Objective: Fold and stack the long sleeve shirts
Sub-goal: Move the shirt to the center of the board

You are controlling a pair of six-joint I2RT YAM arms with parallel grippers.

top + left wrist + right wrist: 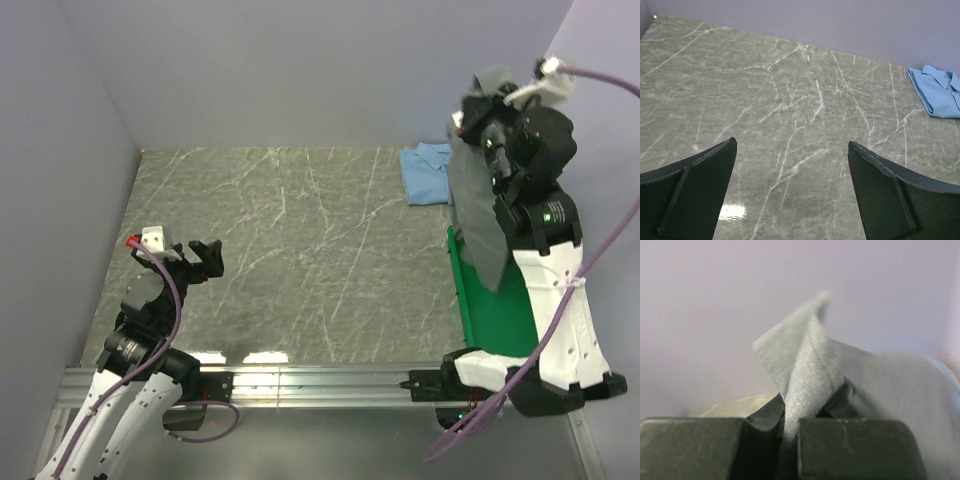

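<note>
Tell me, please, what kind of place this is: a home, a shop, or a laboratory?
Most likely a robot laboratory test cell. The left arm and right arm are mounted on a metal rail at the edge of a marble-patterned table, and plain lilac walls enclose it on three sides.

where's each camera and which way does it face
top external: above and behind, looking down on the table; left gripper and right gripper show.
left wrist: over the table, facing the far wall; its open fingers show.
right wrist: raised, facing a wall; its fingers pinch the grey shirt.
Top and left wrist share the light blue shirt.
</note>
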